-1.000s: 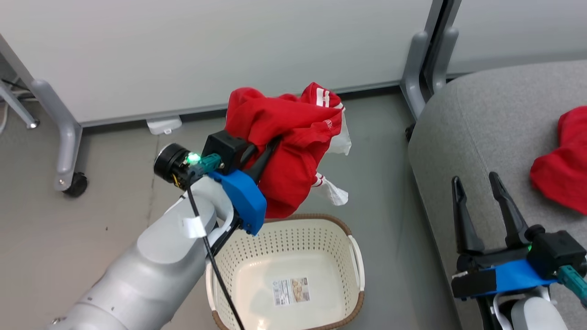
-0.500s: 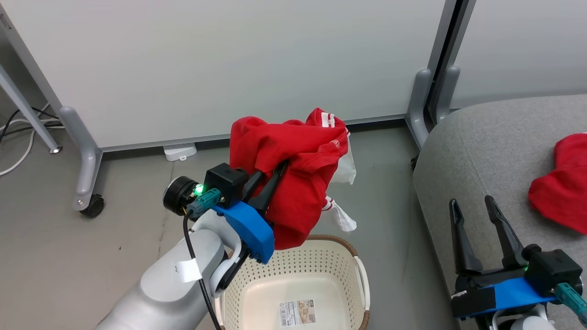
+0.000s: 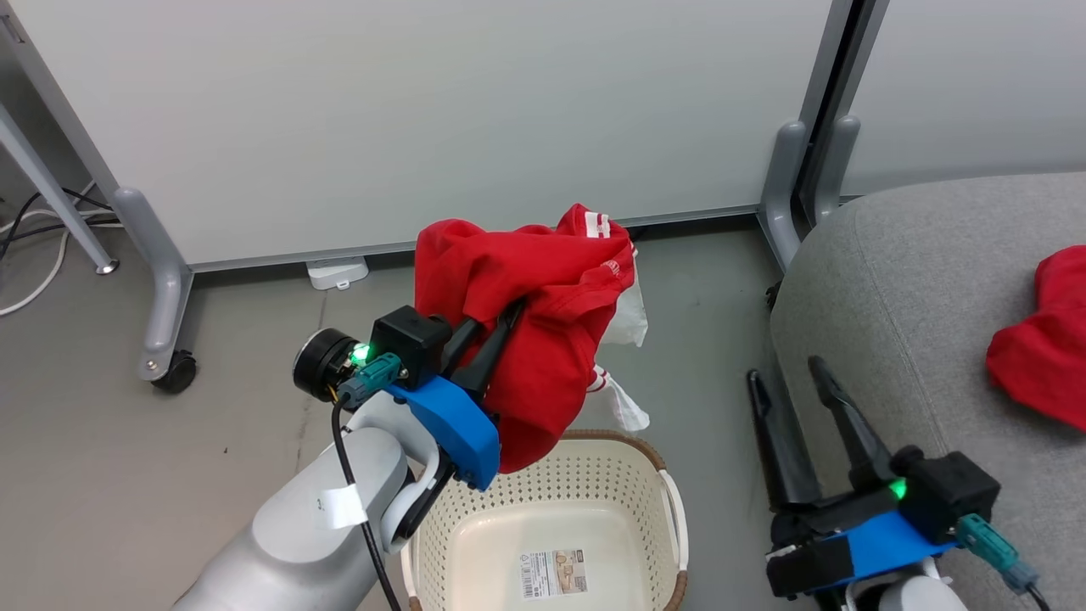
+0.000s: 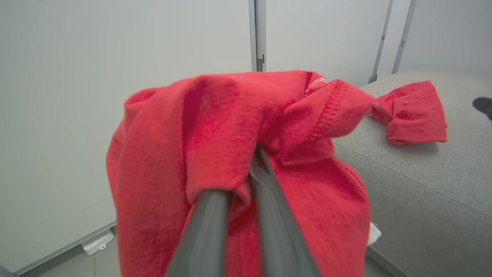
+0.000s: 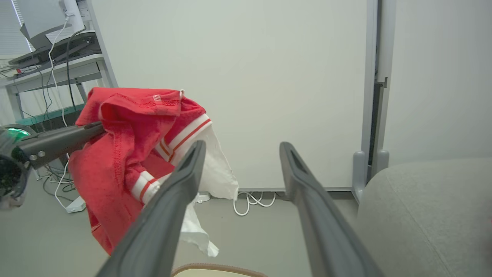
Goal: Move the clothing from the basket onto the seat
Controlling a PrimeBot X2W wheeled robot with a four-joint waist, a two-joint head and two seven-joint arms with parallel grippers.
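Floor and wall: grey floor point(image 3: 127, 458) beneath pale partition panels point(image 3: 424, 110), across the left and top of the head view.
Held garment: the held garment point(image 3: 526, 280) is red and bunched, with white-striped trim dangling at its right side. It hangs raised at frame centre, clear above the basket.
Grip: the left gripper point(image 3: 501, 318) is pinched narrow on a fold of it, its tips buried in cloth. In the left wrist view the two fingers nearly meet.
Basket: the basket point(image 3: 612, 438) sits at bottom centre, just below the load. Its visible base is bare but for a barcode label.
Seat: the seat point(image 3: 899, 280) fills the right of the frame, well apart from the held garment — the carry has to run rightward over a strip of floor.
Second garment: the second garment point(image 3: 1039, 348) lies on the seat at the far right edge.
Right gripper: the right gripper point(image 3: 785, 370) is at lower right, spread wide and holding nothing, beside the seat's left edge. It is nearer the seat, yet the load is on the other arm.
Long axis: the cloth hangs roughly top to bottom from the pinch — the low hem probably must clear the seat's rounded edge.
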